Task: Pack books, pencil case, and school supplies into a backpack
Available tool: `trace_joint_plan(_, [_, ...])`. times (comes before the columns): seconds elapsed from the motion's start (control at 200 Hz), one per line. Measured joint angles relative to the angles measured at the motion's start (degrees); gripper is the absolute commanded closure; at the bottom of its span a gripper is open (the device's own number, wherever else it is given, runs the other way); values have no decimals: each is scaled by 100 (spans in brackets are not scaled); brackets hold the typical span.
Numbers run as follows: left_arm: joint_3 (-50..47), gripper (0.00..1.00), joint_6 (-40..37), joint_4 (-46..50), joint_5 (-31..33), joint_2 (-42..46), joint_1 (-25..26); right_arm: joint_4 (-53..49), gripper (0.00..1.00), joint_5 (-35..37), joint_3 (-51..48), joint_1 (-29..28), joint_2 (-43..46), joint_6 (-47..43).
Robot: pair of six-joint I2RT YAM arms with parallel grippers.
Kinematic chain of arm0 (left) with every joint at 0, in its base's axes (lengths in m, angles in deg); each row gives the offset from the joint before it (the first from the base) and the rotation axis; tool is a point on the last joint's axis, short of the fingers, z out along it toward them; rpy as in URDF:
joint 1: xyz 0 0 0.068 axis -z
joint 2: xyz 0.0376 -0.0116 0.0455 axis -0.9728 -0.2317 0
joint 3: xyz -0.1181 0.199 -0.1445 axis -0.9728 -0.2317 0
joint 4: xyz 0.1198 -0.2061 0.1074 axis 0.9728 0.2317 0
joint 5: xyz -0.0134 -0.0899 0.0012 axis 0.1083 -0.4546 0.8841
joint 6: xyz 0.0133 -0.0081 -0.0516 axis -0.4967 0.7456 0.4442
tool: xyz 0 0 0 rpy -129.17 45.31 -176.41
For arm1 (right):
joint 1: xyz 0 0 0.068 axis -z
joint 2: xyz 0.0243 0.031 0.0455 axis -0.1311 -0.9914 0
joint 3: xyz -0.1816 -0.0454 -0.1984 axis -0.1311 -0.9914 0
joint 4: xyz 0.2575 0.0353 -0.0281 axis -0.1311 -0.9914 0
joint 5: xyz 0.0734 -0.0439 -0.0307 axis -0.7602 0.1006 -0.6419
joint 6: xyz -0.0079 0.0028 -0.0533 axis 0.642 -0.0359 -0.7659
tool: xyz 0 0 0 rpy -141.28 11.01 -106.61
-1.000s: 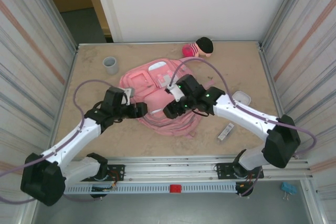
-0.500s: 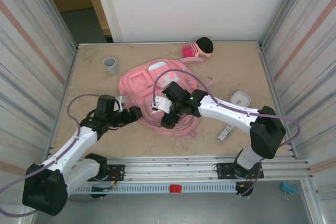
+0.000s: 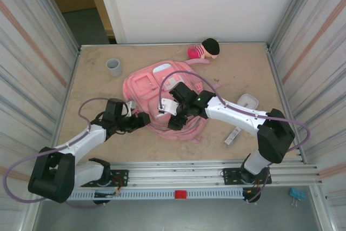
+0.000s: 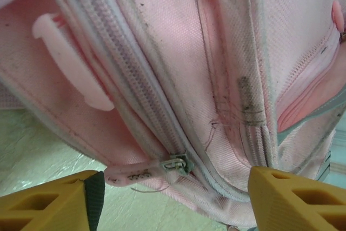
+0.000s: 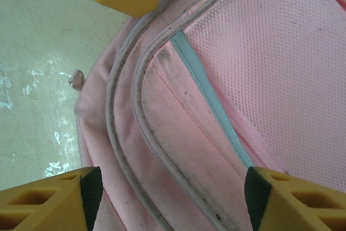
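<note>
The pink backpack [image 3: 141, 86] lies in the middle of the worktop [image 3: 243, 68], bunched up, with its pocketed front facing up. From the left wrist its main zip runs shut along the seam [image 4: 162, 52], with the zip slider [image 4: 175, 164] near the lower edge and a pale pull tab [image 4: 73, 63] on the fabric above. What the bag holds cannot be seen. From the right wrist, piped seams and a mesh panel [image 5: 270, 41] of the backpack [image 5: 162, 133] show, with bare worktop to the left.

The grey cup [image 3: 113, 67] stands upright near the far left (its inside is too small to read). The white box [image 3: 248, 101] sits to the right of the bag, and its contents cannot be made out. The grey-white strip [image 3: 232, 136] lies nearer the rail, and the plush doll [image 3: 204, 50] lies against the far wall.

The left claw [image 3: 142, 120] is at the bag's near-left edge. Its fingers are spread wide [image 4: 175, 193] on either side of the slider and hold nothing. The right claw [image 3: 174, 121] is over the bag's near side, likewise spread [image 5: 173, 198], with fabric between the fingers but not pinched.

A second ago the bag lay the same way, and its near edge was about as far from the rail. The right arm was then stretched out across it, and its claw has since come in toward the left one. Cup, doll, box and strip have kept their places.
</note>
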Motion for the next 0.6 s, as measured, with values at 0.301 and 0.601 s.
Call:
trace_joint_plan(0.301, [-168,52,-514,-420,-245,-101,17,-9,30,-61,-234,22,2,7])
trace_joint_plan(0.601, [-225,32,-841,-457,13,-103,166,-7,30,-74,-243,31,24,28])
